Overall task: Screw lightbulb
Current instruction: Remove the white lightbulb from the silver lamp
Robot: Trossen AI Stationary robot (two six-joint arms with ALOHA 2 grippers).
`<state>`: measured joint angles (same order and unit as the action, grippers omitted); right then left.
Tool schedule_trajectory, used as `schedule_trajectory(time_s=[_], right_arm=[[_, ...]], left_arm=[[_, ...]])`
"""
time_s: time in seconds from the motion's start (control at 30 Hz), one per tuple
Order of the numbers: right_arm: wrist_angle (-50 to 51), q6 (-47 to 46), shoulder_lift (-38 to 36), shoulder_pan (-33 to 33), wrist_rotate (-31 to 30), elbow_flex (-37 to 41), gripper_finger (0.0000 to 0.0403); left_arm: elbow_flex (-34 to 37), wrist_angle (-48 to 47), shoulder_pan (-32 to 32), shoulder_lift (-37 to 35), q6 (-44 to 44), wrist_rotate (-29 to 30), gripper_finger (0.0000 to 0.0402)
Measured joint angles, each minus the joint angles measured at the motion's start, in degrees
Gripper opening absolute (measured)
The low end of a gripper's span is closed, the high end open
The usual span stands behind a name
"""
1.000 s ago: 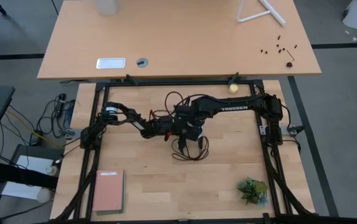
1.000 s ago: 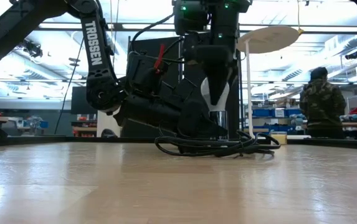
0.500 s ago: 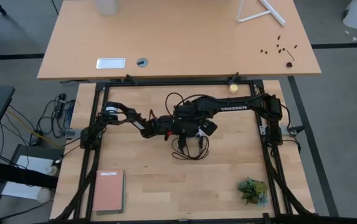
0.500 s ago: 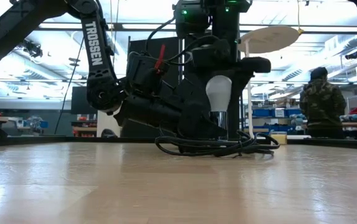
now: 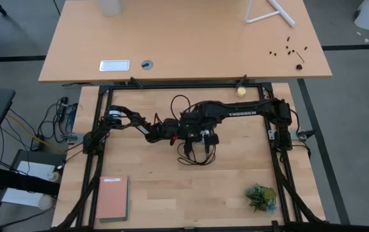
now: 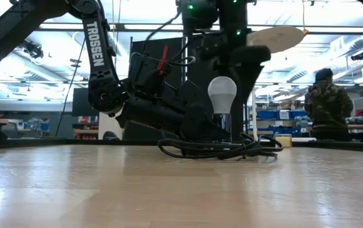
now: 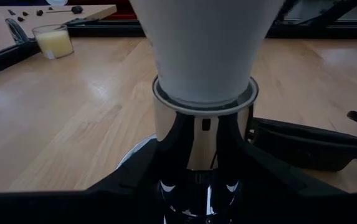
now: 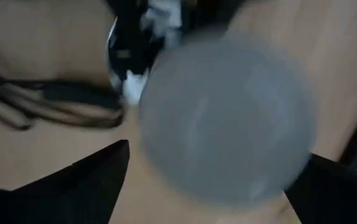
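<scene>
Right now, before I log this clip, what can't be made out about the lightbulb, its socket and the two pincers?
- Lightbulb base threads: hidden inside the silver socket in the left wrist and low views.
- Lightbulb top: cut off by the left wrist picture's upper edge.
- Right wrist view: bulb blurred, surface unreadable.
- High view: bulb hidden under the right pincer.
- Left pincer contact with the socket: partly cut off by the lower edge.

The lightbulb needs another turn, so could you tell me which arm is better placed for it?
Probably the right: its open gripper hovers over the lightbulb, while the left gripper grips the socket.
</scene>
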<state>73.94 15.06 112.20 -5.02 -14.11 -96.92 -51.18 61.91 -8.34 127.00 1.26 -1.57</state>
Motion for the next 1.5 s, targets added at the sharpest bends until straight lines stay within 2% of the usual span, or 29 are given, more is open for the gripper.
schedule_trajectory(time_s=[0.17, 0.27, 0.4, 0.5, 0.6, 0.7, 0.87, 1.13, 1.27, 1.37, 1.5], right_arm=[[8.9, -22.3, -0.1, 1.3, 3.2, -0.7, 0.0379], [9.4, -33.6, -1.3, 3.1, 3.3, -0.6, 0.0369], [3.4, -44.0, -5.6, 8.7, -3.4, 1.5, 0.036], [0.7, -53.8, -10.7, 13.2, -10.7, 7.0, 0.0352], [-3.7, -65.0, -16.3, 16.2, -13.7, 14.9, 0.0347], [-15.1, -71.6, -21.8, 18.7, -16.8, 24.7, 0.0346], [-36.0, -70.3, -26.2, 20.3, -21.4, 38.7, 0.0346], [-64.2, -62.5, -24.5, 19.0, -30.6, 55.1, 0.0345], [-79.0, -57.1, -23.2, 17.3, -32.3, 59.8, 0.0345], [-85.1, -53.1, -23.2, 16.2, -32.4, 61.0, 0.0345], [-88.3, -47.2, -23.3, 14.6, -33.2, 61.3, 0.0345]], left_arm=[[0.0, -0.2, 0.0, 0.0, 0.0, 0.0, 0.0185], [0.0, -0.2, 0.0, 0.0, 0.0, -0.4, 0.0185], [0.0, -0.3, 0.0, 0.0, 0.0, -0.7, 0.0185], [0.0, -0.3, 0.0, 0.0, 0.0, -1.1, 0.0185], [0.0, -0.3, 0.0, 0.0, 0.0, -1.4, 0.0185], [0.0, -0.2, 0.0, 0.0, 0.0, -1.8, 0.0185], [0.0, -0.2, 0.1, 0.0, 0.0, -1.8, 0.0185], [0.0, -0.2, 0.1, 0.0, -0.2, -1.7, 0.0185], [0.0, -0.2, 0.1, 0.1, -0.4, -1.3, 0.0185], [0.0, -0.2, 0.1, 0.1, -0.4, -1.1, 0.0185], [0.0, -0.2, 0.1, 0.1, -0.4, -1.1, 0.0185]])
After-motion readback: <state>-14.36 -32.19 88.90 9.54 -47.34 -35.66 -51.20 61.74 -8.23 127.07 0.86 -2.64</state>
